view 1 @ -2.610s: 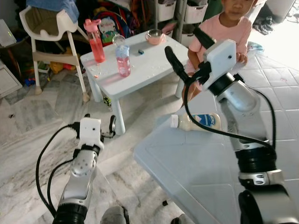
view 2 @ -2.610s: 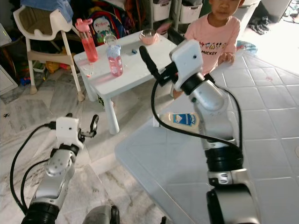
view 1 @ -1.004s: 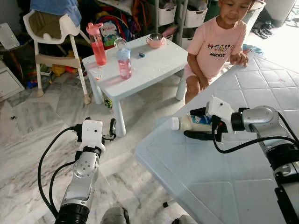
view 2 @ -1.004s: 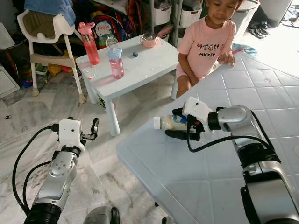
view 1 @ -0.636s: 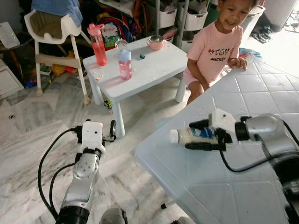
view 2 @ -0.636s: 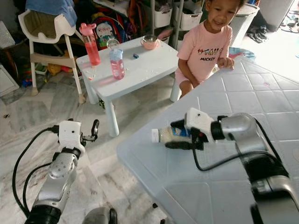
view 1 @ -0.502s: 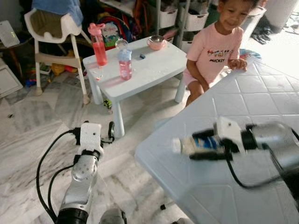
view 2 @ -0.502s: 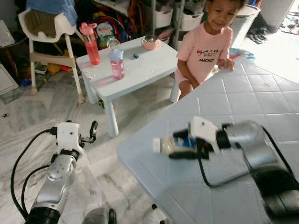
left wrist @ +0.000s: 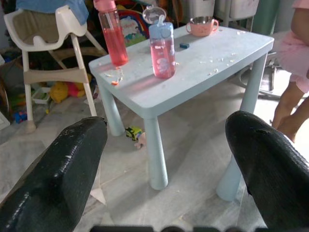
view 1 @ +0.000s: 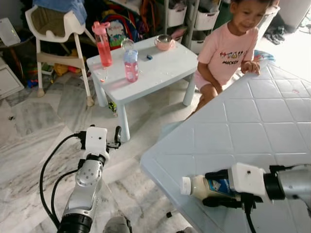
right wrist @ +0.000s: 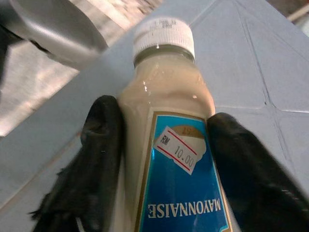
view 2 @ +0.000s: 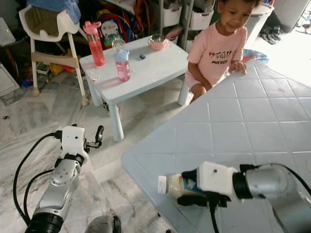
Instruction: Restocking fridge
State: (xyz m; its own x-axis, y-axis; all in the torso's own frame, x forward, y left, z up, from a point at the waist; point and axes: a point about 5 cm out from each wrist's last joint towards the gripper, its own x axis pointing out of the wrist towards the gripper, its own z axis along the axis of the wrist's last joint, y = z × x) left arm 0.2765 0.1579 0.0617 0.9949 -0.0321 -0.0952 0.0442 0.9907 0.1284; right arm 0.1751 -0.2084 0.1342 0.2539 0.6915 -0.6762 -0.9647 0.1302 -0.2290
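Hanging idle over the floor, the left gripper (view 1: 116,135) sits with fingers spread and empty, while the right gripper (view 1: 219,189) clamps the mayonnaise bottle (right wrist: 172,159) sideways above the table (view 1: 272,126) corner, probably for carrying fridgeward.

One mayonnaise bottle (view 1: 204,187) lies sideways over the near corner of one large pale tiled table (view 1: 252,121). Beyond that table stands one small white table (view 1: 150,68) carrying two pink drink bottles (view 1: 103,44) (view 1: 130,62), one pink cup (view 1: 164,42) and one small blue item (view 1: 148,57), possibly a cap. One white high chair (view 1: 53,29) stands past it. One person (view 1: 233,43) leans at the large table's far edge.
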